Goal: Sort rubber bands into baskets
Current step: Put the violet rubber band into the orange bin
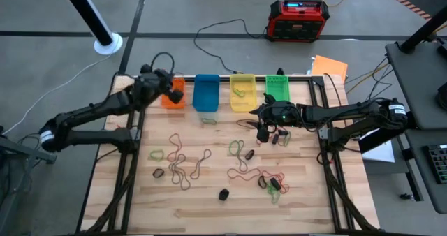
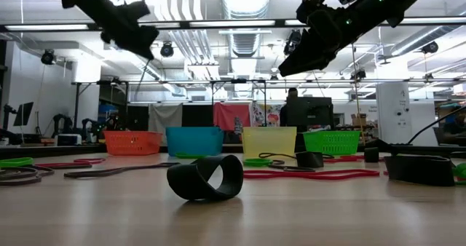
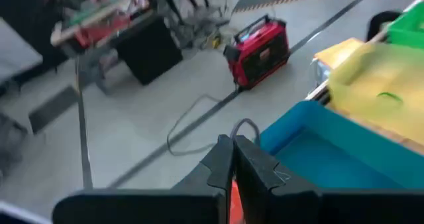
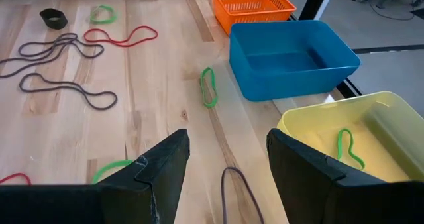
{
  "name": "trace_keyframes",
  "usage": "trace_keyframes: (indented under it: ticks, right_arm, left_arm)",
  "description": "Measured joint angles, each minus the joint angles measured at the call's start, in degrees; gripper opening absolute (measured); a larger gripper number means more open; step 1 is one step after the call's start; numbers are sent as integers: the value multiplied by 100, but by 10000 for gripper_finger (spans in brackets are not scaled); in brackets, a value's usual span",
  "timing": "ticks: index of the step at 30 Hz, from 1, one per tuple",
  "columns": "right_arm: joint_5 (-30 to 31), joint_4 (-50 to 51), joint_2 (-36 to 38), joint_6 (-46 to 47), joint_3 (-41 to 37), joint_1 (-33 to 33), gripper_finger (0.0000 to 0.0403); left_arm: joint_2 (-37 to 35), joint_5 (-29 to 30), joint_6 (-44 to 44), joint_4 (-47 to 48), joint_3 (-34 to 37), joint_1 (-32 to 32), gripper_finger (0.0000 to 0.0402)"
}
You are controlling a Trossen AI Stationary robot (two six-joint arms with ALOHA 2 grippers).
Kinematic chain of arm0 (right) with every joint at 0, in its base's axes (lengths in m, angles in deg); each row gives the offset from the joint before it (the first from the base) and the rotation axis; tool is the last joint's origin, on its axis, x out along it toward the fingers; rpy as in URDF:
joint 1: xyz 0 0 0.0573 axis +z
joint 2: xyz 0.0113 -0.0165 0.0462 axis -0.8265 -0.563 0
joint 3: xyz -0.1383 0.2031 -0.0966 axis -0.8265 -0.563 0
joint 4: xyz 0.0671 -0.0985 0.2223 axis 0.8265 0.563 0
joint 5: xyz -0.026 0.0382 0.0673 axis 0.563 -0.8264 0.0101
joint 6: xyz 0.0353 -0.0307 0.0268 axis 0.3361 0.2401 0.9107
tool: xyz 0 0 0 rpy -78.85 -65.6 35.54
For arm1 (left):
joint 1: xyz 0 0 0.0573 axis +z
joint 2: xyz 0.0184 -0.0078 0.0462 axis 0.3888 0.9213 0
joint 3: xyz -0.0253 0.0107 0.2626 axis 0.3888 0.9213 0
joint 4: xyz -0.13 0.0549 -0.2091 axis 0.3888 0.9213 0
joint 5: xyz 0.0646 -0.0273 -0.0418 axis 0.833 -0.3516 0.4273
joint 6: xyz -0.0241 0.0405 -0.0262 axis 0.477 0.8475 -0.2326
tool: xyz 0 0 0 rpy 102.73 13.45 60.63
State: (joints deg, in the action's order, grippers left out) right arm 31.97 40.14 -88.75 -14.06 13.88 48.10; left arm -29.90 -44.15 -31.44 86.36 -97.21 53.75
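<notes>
Rubber bands (image 1: 183, 159) lie scattered over the near and middle table, brown, red, green and black loops, with a black one (image 2: 205, 177) standing on edge closest to the low camera. In my right wrist view a dark loop (image 4: 236, 192) sits on the wood directly between and just ahead of the right gripper (image 4: 228, 159), long axis running away from the wrist, so I judge it the next pick. The jaws stand partly open and clear of it. A green band (image 4: 209, 87) lies farther on, near the blue basket (image 4: 291, 57); the yellow basket (image 4: 358, 138) already holds a green loop. The four baskets line the far edge. The left gripper (image 3: 232, 163) hovers over the orange basket (image 1: 173, 94), fingers pressed together, apparently empty. Right arm is nearer the bands. No legible writing anywhere; the red-black box (image 1: 298, 19) shows no readable label.
</notes>
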Motion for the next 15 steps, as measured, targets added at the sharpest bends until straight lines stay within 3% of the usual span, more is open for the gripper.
trace_keyframes:
  ticks: [4, 8, 15]
  right_arm:
    - [0, 1, 0, 25, 0, 0, 199]
    - [0, 4, 0, 40, -15, 0, 199]
    - [0, 3, 0, 39, -22, 0, 199]
  left_arm:
    - [308, -447, -356, 45, 4, 636, 0]
    - [719, -453, -650, 136, 6, 1074, 0]
    - [1372, -216, -856, 474, 13, 1252, 0]
